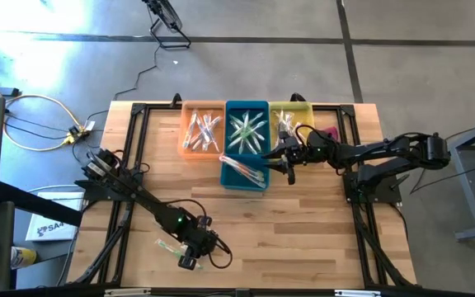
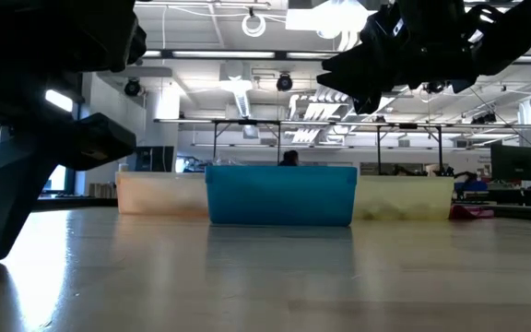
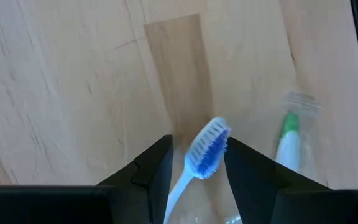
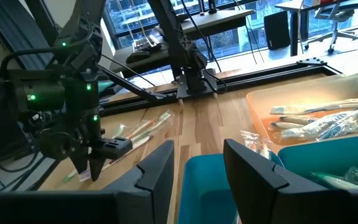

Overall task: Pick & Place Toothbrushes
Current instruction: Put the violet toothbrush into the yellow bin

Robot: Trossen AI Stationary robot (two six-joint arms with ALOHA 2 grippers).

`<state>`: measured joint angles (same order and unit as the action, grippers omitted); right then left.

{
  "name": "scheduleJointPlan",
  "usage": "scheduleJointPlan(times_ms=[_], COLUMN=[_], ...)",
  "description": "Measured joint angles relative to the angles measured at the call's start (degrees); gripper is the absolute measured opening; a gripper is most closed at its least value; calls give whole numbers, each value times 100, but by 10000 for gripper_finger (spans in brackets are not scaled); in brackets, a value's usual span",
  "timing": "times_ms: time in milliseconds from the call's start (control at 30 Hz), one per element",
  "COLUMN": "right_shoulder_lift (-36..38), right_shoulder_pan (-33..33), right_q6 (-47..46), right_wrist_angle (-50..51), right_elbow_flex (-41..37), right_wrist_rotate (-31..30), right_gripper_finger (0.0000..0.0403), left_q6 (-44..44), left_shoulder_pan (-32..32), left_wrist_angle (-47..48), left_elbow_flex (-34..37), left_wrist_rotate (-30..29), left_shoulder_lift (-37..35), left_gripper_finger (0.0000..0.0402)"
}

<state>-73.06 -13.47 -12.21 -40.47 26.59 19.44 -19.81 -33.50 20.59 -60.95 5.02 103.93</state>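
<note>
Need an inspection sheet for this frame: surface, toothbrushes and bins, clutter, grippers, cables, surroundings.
Surface: wooden table, black frame rails along its edges.
Job's things: orange bin, blue bin and yellow bin in a row at the far edge, each holding wrapped toothbrushes. One blue-bristled toothbrush between the left fingers, one green-necked toothbrush on the wood beside it.
Clutter: pink item next to the yellow bin.
Grippers: left gripper near the front edge, part open around the blue-bristled toothbrush; right gripper over the blue bin's edge, fingers apart, nothing between them.
Cables: yellow and black leads on the floor to the left.
Surroundings: concrete floor, desks and chairs beyond.
</note>
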Motion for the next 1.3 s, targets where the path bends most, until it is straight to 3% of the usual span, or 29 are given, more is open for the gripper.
scheduleJointPlan(times_ms=[233, 567, 900, 1067, 1300], right_shoulder_lift=[0, 0, 0, 0, 0], right_shoulder_pan=[0, 0, 0, 0, 0], right_q6=[0, 0, -20, -19, -19], right_wrist_angle=[0, 0, 0, 1, 0], right_elbow_flex=[0, 0, 0, 0, 0], right_wrist_rotate=[0, 0, 0, 7, 22], right_gripper_finger=[133, 133, 133, 133, 133], left_q6=[0, 0, 398, 774, 1035], left_shoulder_pan=[0, 13, 4, 3, 492], left_wrist_angle=[-1, 22, 48, 59, 479], left_elbow_flex=[0, 4, 4, 1, -33], left_wrist_rotate=[-14, -50, -397, -845, -1444], left_shoulder_lift=[5, 12, 12, -42, -543], left_gripper_finger=[131, 40, 43, 37, 35])
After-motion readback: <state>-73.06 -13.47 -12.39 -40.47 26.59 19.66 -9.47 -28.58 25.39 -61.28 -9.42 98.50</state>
